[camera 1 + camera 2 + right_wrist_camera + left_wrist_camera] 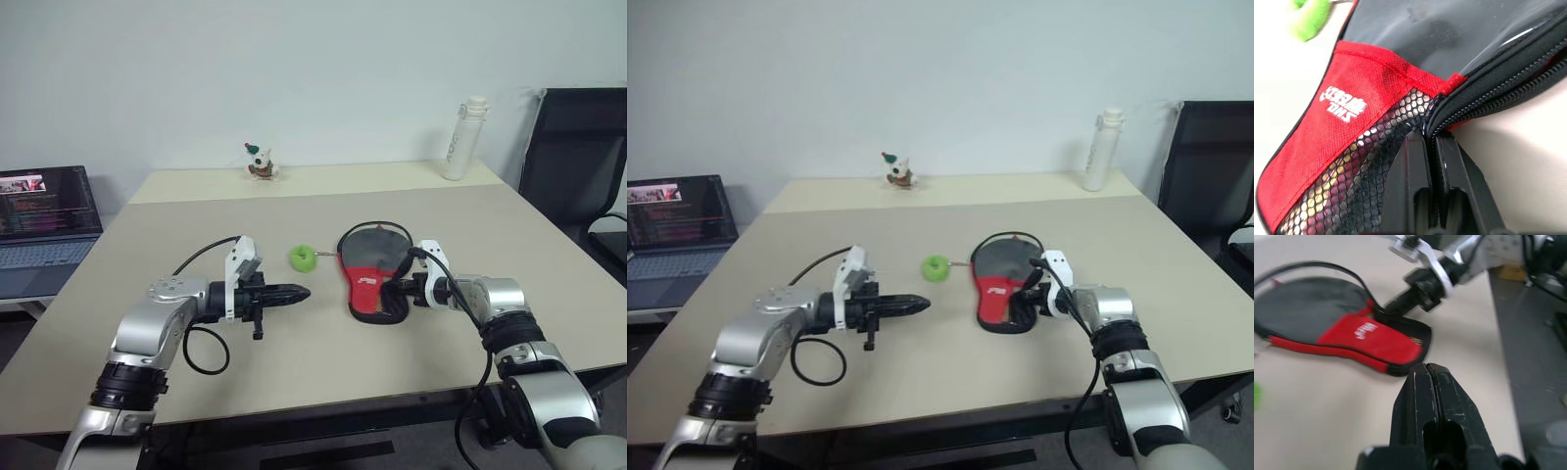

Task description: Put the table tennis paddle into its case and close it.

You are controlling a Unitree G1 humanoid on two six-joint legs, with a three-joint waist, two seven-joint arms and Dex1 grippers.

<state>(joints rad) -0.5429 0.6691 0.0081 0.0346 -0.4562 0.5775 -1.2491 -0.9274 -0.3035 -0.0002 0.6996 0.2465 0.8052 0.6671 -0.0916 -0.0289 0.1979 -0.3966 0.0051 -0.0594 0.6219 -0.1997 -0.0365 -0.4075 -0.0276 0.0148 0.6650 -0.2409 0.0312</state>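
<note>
Nearest the table's [549,294] front edge, the left gripper [302,292] hovers closed and empty, while the right gripper [394,290] pinches the case [369,266] at its zipper edge mid-table, apparently steadying it; its green pom-pom [302,258] lies just beyond.

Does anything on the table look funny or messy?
Yes: the case lies with its zipper edge gaping open, not zipped, while the right gripper is shut on that edge. Nothing looks spilled or broken.
</note>
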